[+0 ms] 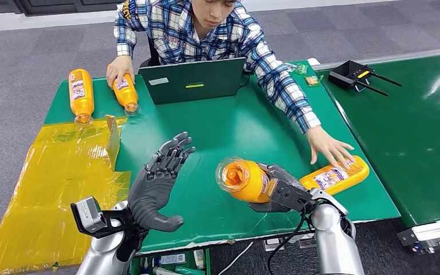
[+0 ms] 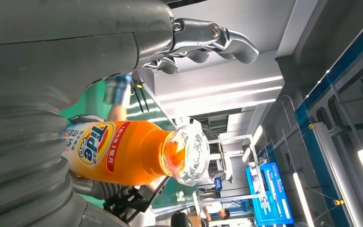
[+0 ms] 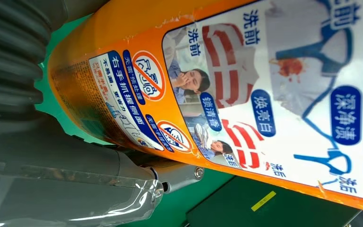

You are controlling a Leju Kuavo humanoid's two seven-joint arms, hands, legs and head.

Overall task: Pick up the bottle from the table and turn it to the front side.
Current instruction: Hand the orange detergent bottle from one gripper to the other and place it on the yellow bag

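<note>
Head view first: our right hand has its fingers wrapped around the orange bottle, holding it on its side above the table's near edge, clear cap aimed toward our left hand. That left hand is spread wide with nothing in it, palm facing the bottle, well apart from it.

We're standing at a green table with a yellow plastic sheet draped over its left end. A person in a plaid shirt sits across from us behind a dark laptop, one hand on a second bottle and the other reaching toward a third one lying just beside our right hand. A fourth bottle lies at the far left. Grey carpet all around.

From the left wrist we see the bottle's Tide logo; the right wrist is up close on a label of laundry pictures and Chinese text.
</note>
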